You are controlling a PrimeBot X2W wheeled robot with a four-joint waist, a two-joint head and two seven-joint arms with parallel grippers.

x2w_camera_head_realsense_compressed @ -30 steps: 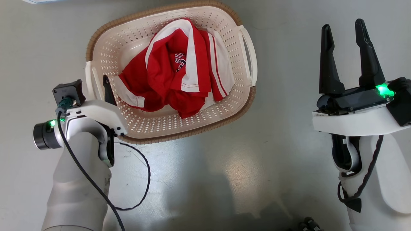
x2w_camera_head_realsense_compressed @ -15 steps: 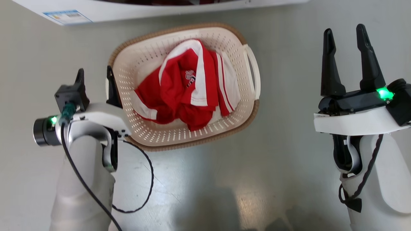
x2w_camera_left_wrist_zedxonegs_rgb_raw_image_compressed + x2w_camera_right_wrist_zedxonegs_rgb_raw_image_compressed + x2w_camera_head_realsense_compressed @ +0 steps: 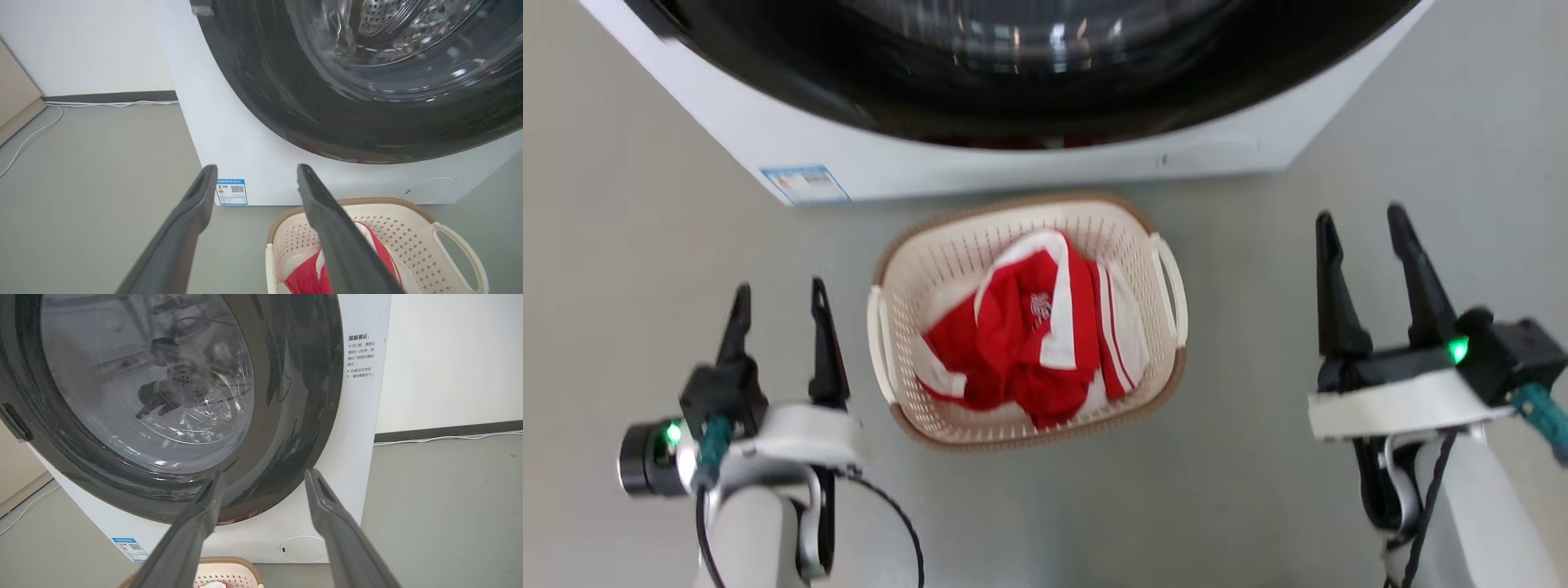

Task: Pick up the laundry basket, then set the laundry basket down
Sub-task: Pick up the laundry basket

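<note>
Since a second ago the left fingers point(image 3: 825, 351) have come off the basket point(image 3: 931, 269). One of them was inside its left handle then; now both stand clear of it on its left, with a strip of floor point(image 3: 645, 286) between. My head camera has also lifted, which is why the washer point(image 3: 1013, 163) now shows.

Both left fingers are spread wide with nothing between them. In the left wrist view they point(image 3: 327, 216) point toward the washer's point(image 3: 229, 134) lower front, and the inner one crosses in front of the basket point(image 3: 400, 228).

The right fingers point(image 3: 1331, 310) are spread just as wide and hold nothing. They hang well apart from the basket's right handle point(image 3: 1172, 286). In the right wrist view they point(image 3: 327, 514) frame the washer's point(image 3: 351, 457) dark door ring, with a bit of the basket point(image 3: 229, 575) at the bottom edge.

I see the basket upright on the floor between the two arms, nearer the left one and just in front of the washer. A crumpled red and white shirt point(image 3: 1029, 351) lies in it, also visible in the left wrist view point(image 3: 304, 279).

The washer's white front carries a small blue label point(image 3: 805, 184) at its lower left corner, left of the basket. Behind it, a white cable point(image 3: 110, 104) runs along the foot of the wall.
</note>
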